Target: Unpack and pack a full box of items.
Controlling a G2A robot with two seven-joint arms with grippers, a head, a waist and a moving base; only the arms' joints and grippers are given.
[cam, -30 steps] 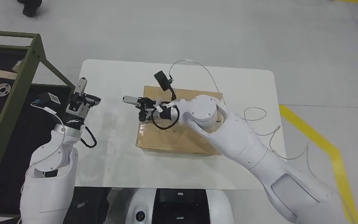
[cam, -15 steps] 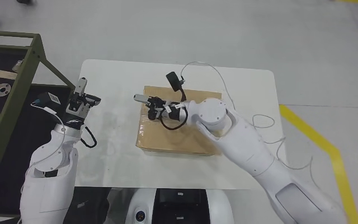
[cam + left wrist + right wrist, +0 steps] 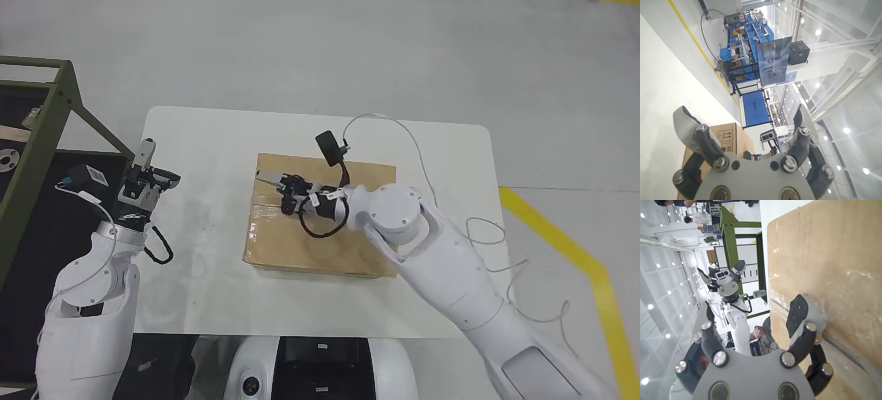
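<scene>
A closed cardboard box [image 3: 330, 235] with clear tape along its top seam sits in the middle of the white table [image 3: 200, 290]. My right gripper [image 3: 270, 179] hovers at the box's top left corner, open. In the right wrist view the right gripper [image 3: 753, 306] has one black-padded finger [image 3: 797, 311] lying on the box top [image 3: 829, 256] by the taped seam, the other finger off past the box edge. My left gripper [image 3: 152, 168] is held at the table's left edge, apart from the box, open and holding nothing [image 3: 741, 113]. The box's side [image 3: 743, 138] shows beyond it.
A green metal frame [image 3: 50, 110] stands just left of the table, close to the left arm. A thin white cable [image 3: 400, 135] trails over the box's far right corner and the table's right side. Bare table lies in front of and left of the box.
My right gripper has drawn back to the right, from beyond the box's left edge to over its top left corner. The left arm has not moved.
</scene>
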